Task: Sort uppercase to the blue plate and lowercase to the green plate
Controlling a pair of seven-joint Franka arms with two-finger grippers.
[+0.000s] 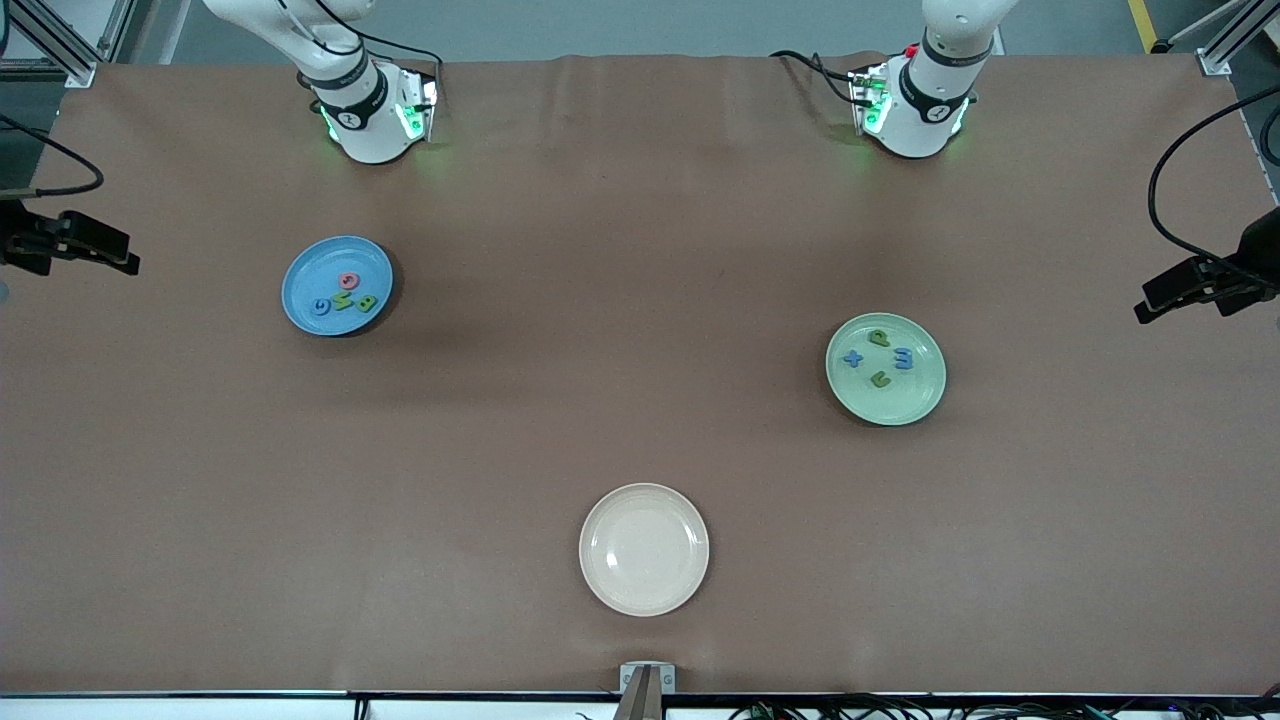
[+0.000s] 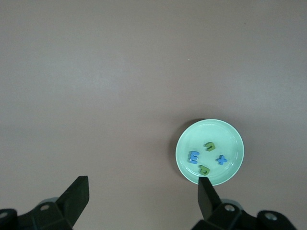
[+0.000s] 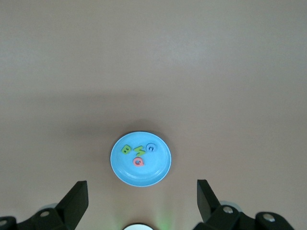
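I see the four small foam capital letters [image 1: 345, 297] lying in the round blue plate [image 1: 305, 265] toward the right arm's end of the table. The four small foam lowercase letters [image 1: 880, 358] lie in the round pale green plate [image 1: 920, 395] toward the left arm's end. My left gripper [image 2: 144, 196] hangs high over the table with fingers spread and holds nothing; my right gripper [image 3: 142, 199] likewise. A round cream plate [image 1: 644, 549] sits nearest the front camera.

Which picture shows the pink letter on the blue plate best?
The right wrist view: it looks straight down on the blue plate, so the pink letter shows clearly among the other capitals. The front view shows it much smaller. The left wrist view does not show it at all.
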